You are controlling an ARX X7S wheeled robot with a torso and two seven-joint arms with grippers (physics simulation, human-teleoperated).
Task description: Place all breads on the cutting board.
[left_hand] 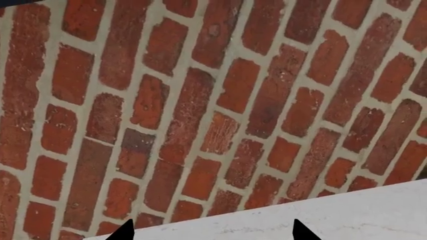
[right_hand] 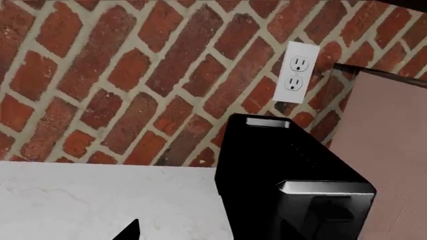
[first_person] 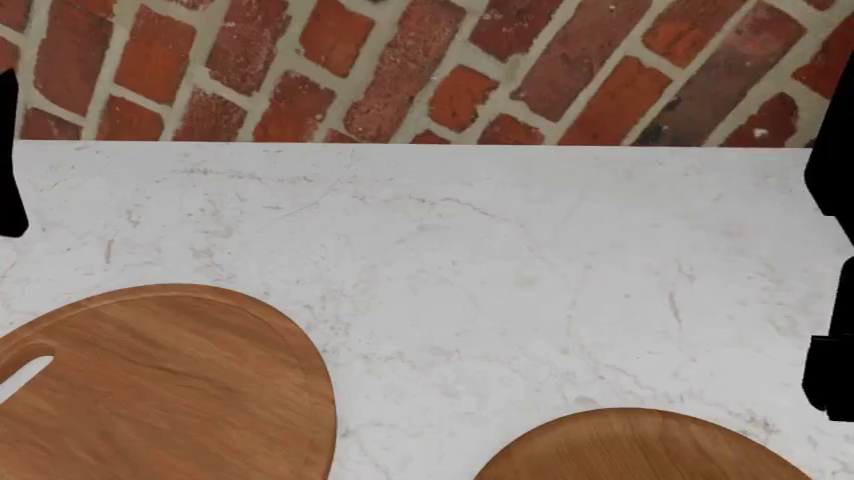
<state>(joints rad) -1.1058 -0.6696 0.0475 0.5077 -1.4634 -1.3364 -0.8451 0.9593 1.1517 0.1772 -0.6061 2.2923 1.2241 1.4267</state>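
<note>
The round wooden cutting board (first_person: pixel 174 390) with its oblong handle hole lies at the lower left of the head view, with nothing on its visible part. Neither bread shows in any view. My left gripper (left_hand: pixel 212 235) is open and empty; its two black fingertips (left_hand: pixel 124 231) stand wide apart over the far edge of the white marble counter (left_hand: pixel 320 215), facing the brick wall. My right gripper (right_hand: pixel 213 235) shows one fingertip (right_hand: pixel 128 231), set as wide as the left one, above the counter (right_hand: pixel 100 200). Its other tip is lost against a black appliance.
A round wooden plate (first_person: pixel 641 450) sits at the bottom right of the head view. A black box-shaped appliance (right_hand: pixel 287 175) stands on the counter near my right gripper, below a wall socket (right_hand: pixel 295 72). The brick wall (first_person: pixel 427 70) backs the counter. Dark arm parts (first_person: pixel 834 200) show at both side edges.
</note>
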